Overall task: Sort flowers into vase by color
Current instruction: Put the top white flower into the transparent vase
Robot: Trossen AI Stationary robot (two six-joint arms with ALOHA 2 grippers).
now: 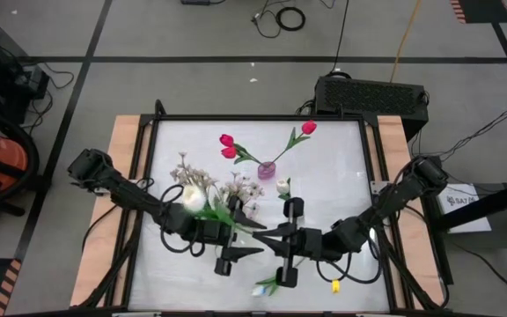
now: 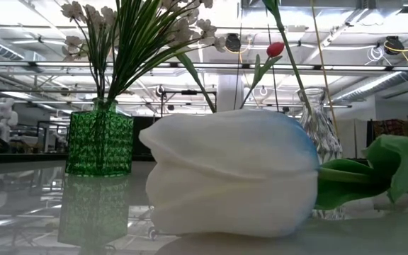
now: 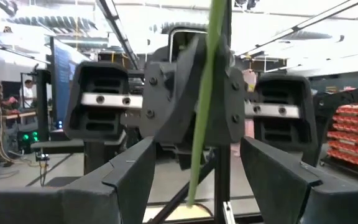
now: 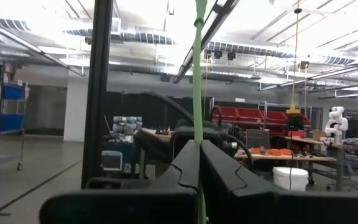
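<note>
A white artificial tulip on a thin green stem (image 4: 199,74) is pinched in the right gripper (image 4: 199,149), whose fingers are closed tight on the stem at mid-tabletop (image 1: 341,150). Facing it, the left gripper (image 3: 194,174) stands partly open, the stem running between its fingers. Beyond them stand a green glass vase (image 2: 99,142) of cream blossoms and a small pink vase (image 1: 267,168) of red tulips.

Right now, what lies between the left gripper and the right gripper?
A thin green flower stem. The left wrist view shows it upright between the open fingers of the left gripper; the right gripper is shut on it.
</note>
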